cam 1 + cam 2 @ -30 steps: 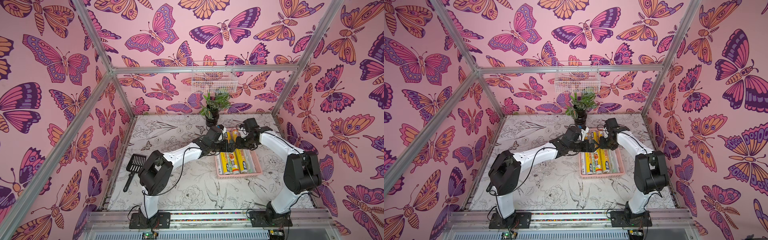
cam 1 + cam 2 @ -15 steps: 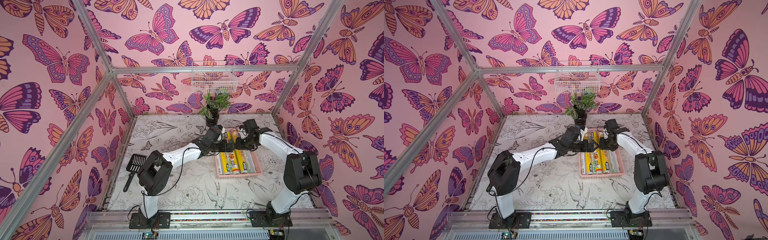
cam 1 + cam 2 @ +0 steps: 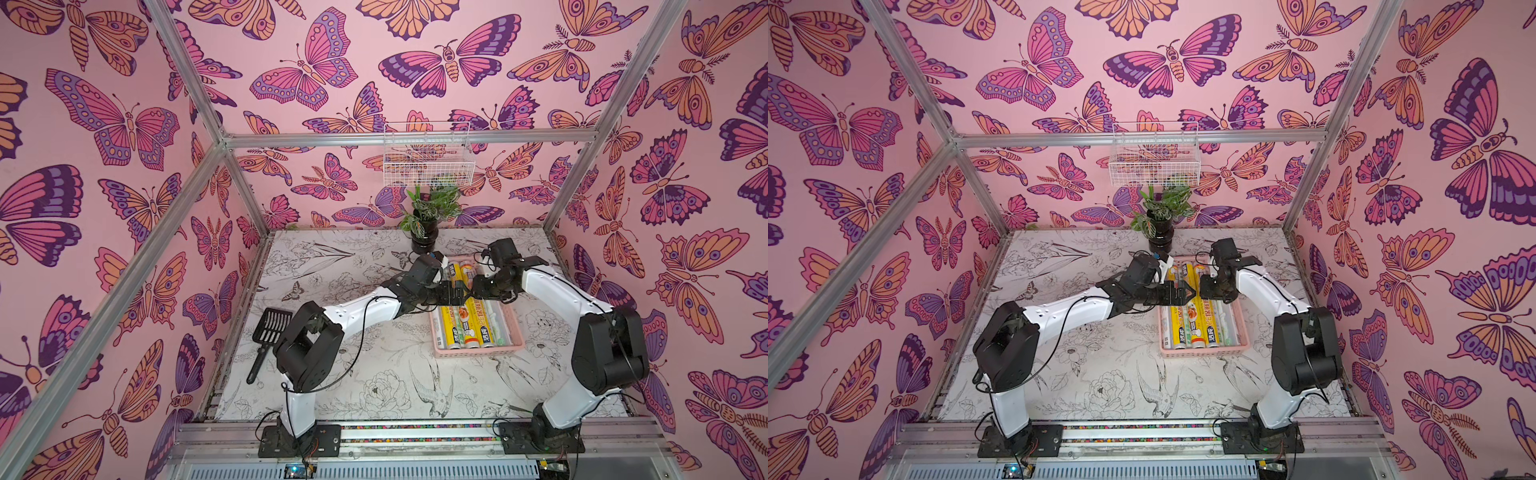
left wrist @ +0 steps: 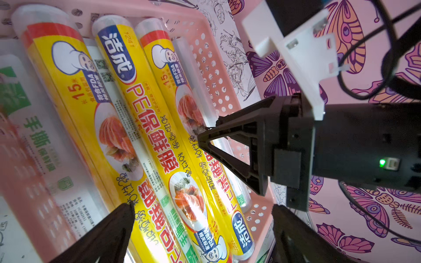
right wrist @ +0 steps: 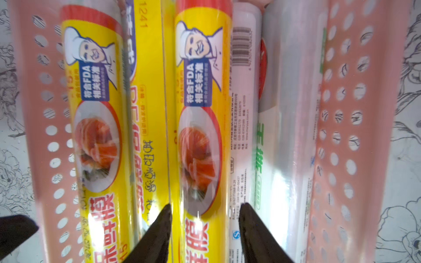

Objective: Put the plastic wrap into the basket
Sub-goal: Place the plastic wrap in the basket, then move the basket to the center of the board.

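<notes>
**Both arms unmoved over the pink basket, right jaws astride a yellow roll**

Neither arm has shifted noticeably from a second ago: both top views show them meeting over the pink basket (image 3: 478,352), as before. The plastic wrap (image 3: 471,328) lies inside the basket as a row of long rolls side by side, running along its length. Yellow-labelled ones are in the middle and silvery-clear ones are towards the sides.

The right gripper (image 5: 205,208) points down into the basket. Its two black fingertips (image 5: 165,216) are parted, one on each side of a yellow roll (image 5: 200,136) printed with a chef and a plate of food. They sit very close to the roll, and I cannot tell whether they still touch it. A silvery-clear roll with green print (image 5: 273,159) lies just beside it, near the perforated wall.

The left gripper (image 4: 201,207) hangs above the rolls with its fingers spread wide.

A black slotted scoop (image 3: 270,328) lies well apart near the table's left edge. A potted plant (image 3: 428,216) stands at the back, under a white wire basket (image 3: 428,160).
</notes>
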Robot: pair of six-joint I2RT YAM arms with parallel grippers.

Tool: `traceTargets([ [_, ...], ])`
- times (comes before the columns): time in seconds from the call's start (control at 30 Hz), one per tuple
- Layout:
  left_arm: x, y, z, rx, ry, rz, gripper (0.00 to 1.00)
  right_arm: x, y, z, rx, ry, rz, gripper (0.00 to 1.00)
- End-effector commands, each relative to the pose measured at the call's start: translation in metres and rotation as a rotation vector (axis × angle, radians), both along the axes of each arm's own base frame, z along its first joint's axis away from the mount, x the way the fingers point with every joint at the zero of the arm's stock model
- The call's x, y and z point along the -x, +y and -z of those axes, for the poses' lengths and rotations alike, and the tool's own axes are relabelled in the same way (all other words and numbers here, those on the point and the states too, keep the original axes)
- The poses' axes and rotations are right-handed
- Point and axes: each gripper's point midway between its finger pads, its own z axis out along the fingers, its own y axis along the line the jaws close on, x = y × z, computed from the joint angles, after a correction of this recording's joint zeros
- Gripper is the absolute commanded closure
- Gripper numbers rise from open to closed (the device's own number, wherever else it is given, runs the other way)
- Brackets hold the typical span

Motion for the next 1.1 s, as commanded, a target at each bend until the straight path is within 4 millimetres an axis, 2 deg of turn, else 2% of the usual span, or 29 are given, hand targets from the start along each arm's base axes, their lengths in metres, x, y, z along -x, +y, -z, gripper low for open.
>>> traceTargets([
  [0.0, -0.001, 0.009, -0.015, 0.014, -0.033, -0.020, 0.00, 0.003, -0.007, -0.019, -0.007, -0.063, 0.041, 0.48],
  [0.13, -0.004, 0.019, -0.020, 0.001, -0.067, -0.043, 0.00, 0.004, -0.031, -0.054, 0.034, -0.243, 0.145, 0.48],
  [0.23, -0.008, 0.036, -0.025, -0.018, -0.111, -0.087, 0.00, 0.005, -0.068, -0.070, 0.067, -0.397, 0.314, 0.46],
  [0.3, -0.010, 0.048, -0.027, -0.024, -0.128, -0.116, 0.00, 0.007, -0.087, -0.069, -0.005, -0.410, 0.404, 0.45],
  [0.37, -0.011, 0.060, -0.028, -0.030, -0.140, -0.146, 0.00, 0.008, -0.102, -0.059, -0.080, -0.365, 0.473, 0.45],
  [0.43, -0.012, 0.072, -0.027, -0.034, -0.148, -0.176, 0.00, 0.005, -0.108, -0.047, -0.141, -0.306, 0.495, 0.44],
  [0.57, -0.013, 0.091, -0.026, -0.031, -0.157, -0.226, 0.00, -0.005, -0.101, -0.022, -0.257, -0.179, 0.478, 0.43],
  [0.73, -0.012, 0.099, -0.025, -0.025, -0.147, -0.240, 0.00, -0.028, -0.087, -0.002, -0.327, -0.101, 0.431, 0.43],
  [0.77, -0.012, 0.099, -0.025, -0.024, -0.146, -0.240, 0.00, -0.032, -0.082, 0.007, -0.346, -0.074, 0.416, 0.43],
  [0.93, -0.012, 0.106, -0.023, -0.032, -0.146, -0.255, 0.00, -0.045, -0.047, 0.011, -0.522, -0.027, 0.310, 0.44],
  [1.07, -0.016, 0.123, -0.018, -0.048, -0.143, -0.294, 0.00, -0.039, -0.013, 0.019, -0.529, 0.022, 0.219, 0.44],
])
